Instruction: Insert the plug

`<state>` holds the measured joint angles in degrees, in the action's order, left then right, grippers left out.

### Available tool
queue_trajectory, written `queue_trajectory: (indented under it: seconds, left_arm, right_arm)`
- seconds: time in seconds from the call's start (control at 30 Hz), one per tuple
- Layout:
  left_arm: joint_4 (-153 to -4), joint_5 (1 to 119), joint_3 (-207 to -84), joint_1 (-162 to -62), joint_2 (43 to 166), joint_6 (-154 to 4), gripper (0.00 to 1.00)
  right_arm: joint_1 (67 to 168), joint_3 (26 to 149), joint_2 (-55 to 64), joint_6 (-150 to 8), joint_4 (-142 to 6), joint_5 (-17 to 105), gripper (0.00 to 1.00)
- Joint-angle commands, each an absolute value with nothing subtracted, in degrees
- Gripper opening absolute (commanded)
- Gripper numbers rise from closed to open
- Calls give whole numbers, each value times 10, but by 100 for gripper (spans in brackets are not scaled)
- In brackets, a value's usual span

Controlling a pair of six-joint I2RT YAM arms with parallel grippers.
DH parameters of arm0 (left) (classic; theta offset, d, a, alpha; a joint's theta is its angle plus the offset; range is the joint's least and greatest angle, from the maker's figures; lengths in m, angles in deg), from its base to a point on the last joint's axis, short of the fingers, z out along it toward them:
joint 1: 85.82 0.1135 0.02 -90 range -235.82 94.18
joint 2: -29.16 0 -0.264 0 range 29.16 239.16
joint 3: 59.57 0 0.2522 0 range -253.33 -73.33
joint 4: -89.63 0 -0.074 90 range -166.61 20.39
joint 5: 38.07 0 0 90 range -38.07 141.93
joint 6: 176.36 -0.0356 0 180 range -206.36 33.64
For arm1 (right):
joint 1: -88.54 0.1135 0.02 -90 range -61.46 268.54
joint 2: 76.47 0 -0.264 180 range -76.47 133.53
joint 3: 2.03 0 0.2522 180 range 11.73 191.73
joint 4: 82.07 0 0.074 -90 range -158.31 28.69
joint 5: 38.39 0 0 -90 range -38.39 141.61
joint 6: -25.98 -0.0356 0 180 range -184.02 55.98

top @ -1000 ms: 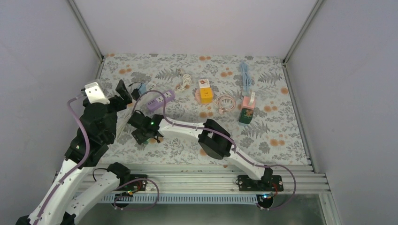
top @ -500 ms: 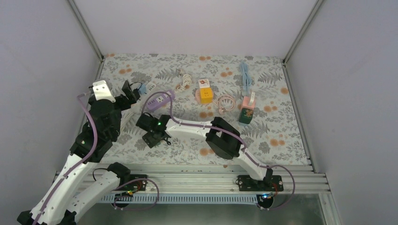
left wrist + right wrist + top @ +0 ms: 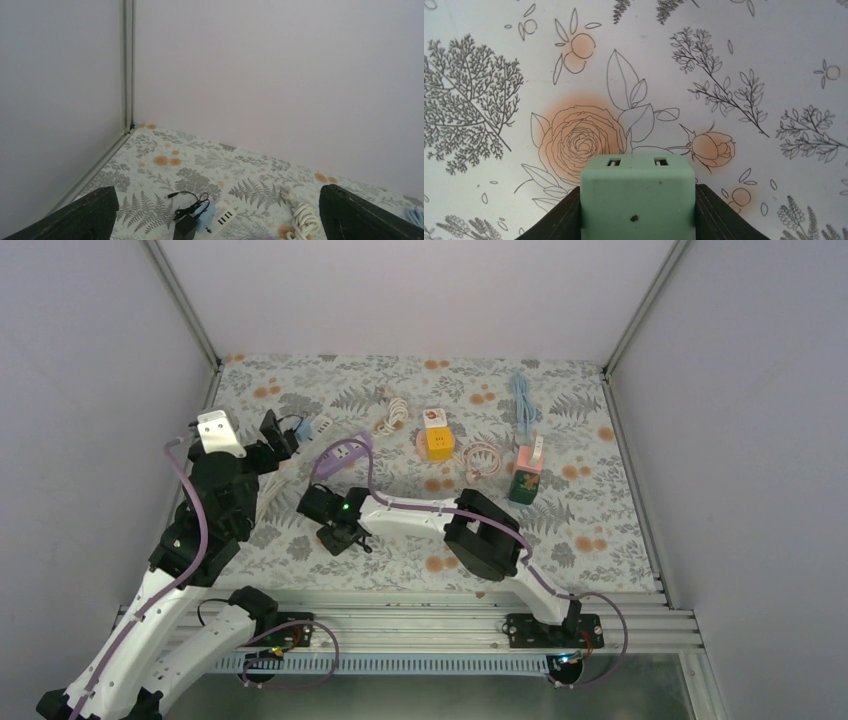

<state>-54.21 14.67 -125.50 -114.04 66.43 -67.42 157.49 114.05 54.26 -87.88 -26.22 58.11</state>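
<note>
My right gripper (image 3: 341, 536) is shut on a mint-green adapter block (image 3: 638, 197). The block has two slots in its front face and rests on the floral mat. The black fingers (image 3: 559, 220) press on both of its sides. A purple power strip (image 3: 340, 452) lies on the mat beyond it. My left gripper (image 3: 281, 434) is open and empty at the far left. Its fingers (image 3: 85, 215) stand wide apart over a black adapter (image 3: 185, 226), a blue plug (image 3: 205, 212) and a white USB charger (image 3: 225, 217).
A yellow cube socket (image 3: 438, 440), a pink coiled cable (image 3: 482, 458), a pink and green socket block (image 3: 525, 475), a blue cable (image 3: 522, 400) and a white coiled cable (image 3: 392, 416) lie across the far half of the mat. Walls close in on both sides.
My right gripper has moved right and toward the near edge with the green block in it. My left gripper moved slightly to the right.
</note>
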Motion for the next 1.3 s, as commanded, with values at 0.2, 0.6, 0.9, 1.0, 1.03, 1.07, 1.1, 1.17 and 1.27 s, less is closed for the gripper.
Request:
queue_trajectory:
  seconds: [0.2, 0.6, 0.9, 1.0, 1.03, 1.07, 1.1, 1.17, 1.27]
  left_arm:
    - [-558, 169, -1270, -1138, 662, -730, 100]
    - [-553, 320, -1273, -1134, 717, -774, 100]
    - [-554, 645, -1296, -1128, 770, -765, 100]
    - [-547, 702, -1304, -1122, 783, -745, 100]
    - [-549, 725, -1304, -1119, 785, -740, 100]
    - [-552, 750, -1304, -1115, 788, -736, 100]
    - [-552, 775, -1306, -1112, 791, -734, 100]
    - [-551, 853, -1310, -1107, 799, -742, 100]
    - [-546, 919, -1318, -1101, 818, -751, 100]
  right_arm:
    - [1572, 1043, 437, -855, -389, 624, 24]
    - [1496, 770, 156, -783, -625, 711, 24]
    - [1492, 608, -2, -580, -857, 758, 24]
    - [1492, 599, -14, -527, -882, 763, 23]
    - [1492, 595, -17, -504, -889, 753, 20]
    - [1493, 591, -21, -481, -895, 743, 20]
    - [1493, 588, -25, -460, -898, 732, 20]
    - [1493, 584, -30, -425, -904, 726, 21]
    - [1495, 575, -42, -366, -911, 694, 22]
